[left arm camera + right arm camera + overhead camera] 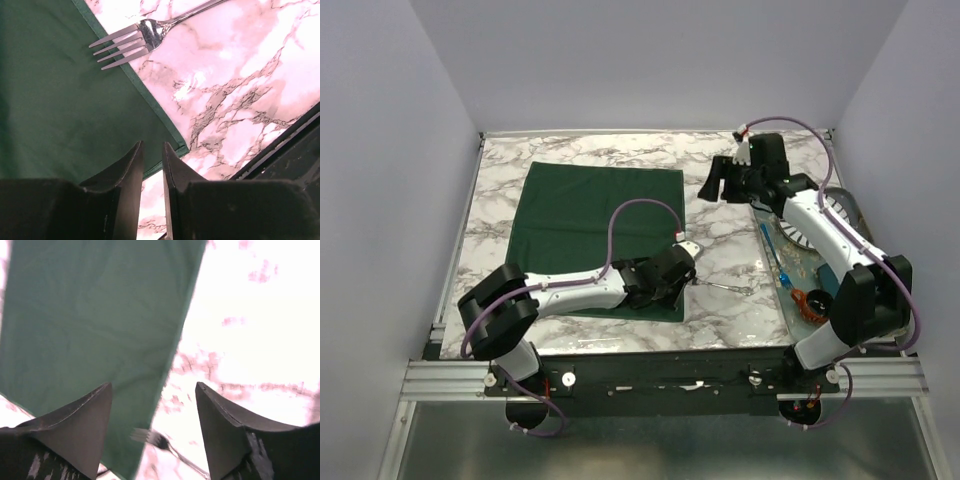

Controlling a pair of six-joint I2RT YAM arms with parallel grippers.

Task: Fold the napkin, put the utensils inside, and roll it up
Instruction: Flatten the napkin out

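1. Napkin (590,230): spread flat on the left half of the marble tabletop (740,230), reaching from near the far edge almost to the near edge. No fold line shows, so I judge the folding step not yet done.
2. Fork (142,35): lies beside the napkin's near right corner. Its tines rest over the cloth's right hem and its handle runs out on the marble toward the right edge. It is not yet placed inside.
3. Left gripper (152,160): hovers over the napkin's near right corner. Its fingers are drawn almost together with a thin gap and grasp nothing.
4. Right gripper (154,390): hangs above the marble off the napkin's far right corner, with its fingers spread wide and empty.
5. Assessment: all three steps, folding, loading and rolling, appear outstanding.
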